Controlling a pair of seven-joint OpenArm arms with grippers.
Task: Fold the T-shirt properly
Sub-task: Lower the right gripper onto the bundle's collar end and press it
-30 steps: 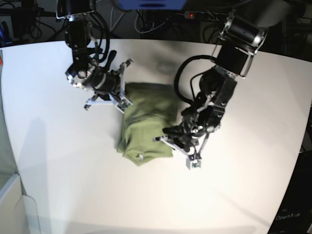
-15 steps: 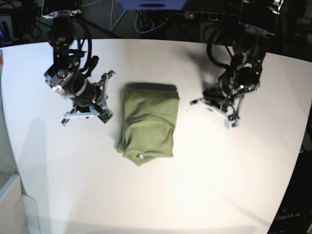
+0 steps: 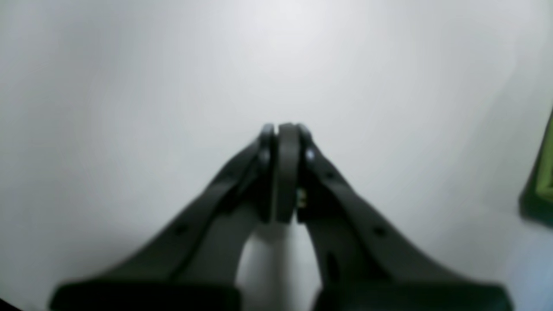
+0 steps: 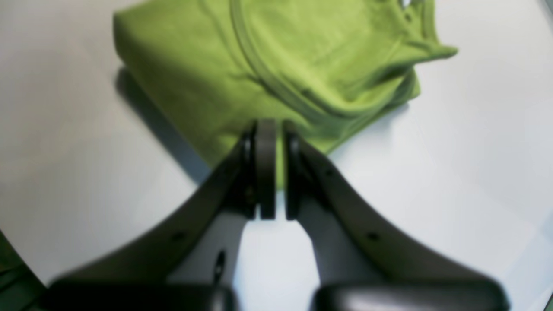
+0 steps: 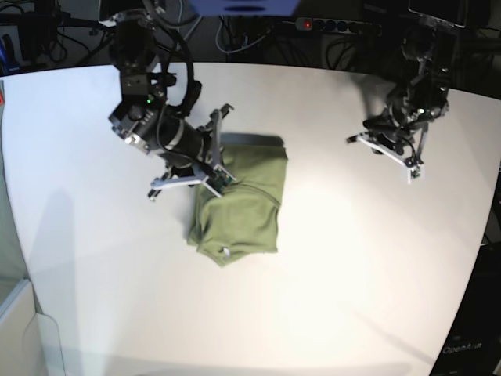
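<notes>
White counter [image 5: 329,258] is carrying the T-shirt [image 5: 239,200], folded at centre; right fingers [image 4: 270,168] pressed together, hovering at its edge (empty); left fingers [image 3: 281,172] together, well apart; tidy gently, avoid dragging layers.

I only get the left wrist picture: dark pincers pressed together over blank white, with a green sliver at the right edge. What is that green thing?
Observer: A sage-green cotton T-shirt, folded into a compact rectangle on the white table.
Operator: Is my pincer near it?
Observer: No, the left gripper hangs apart from it, over bare table.
Operator: And the other arm?
Observer: The right gripper, shut and holding nothing, sits at the shirt's edge.
</notes>
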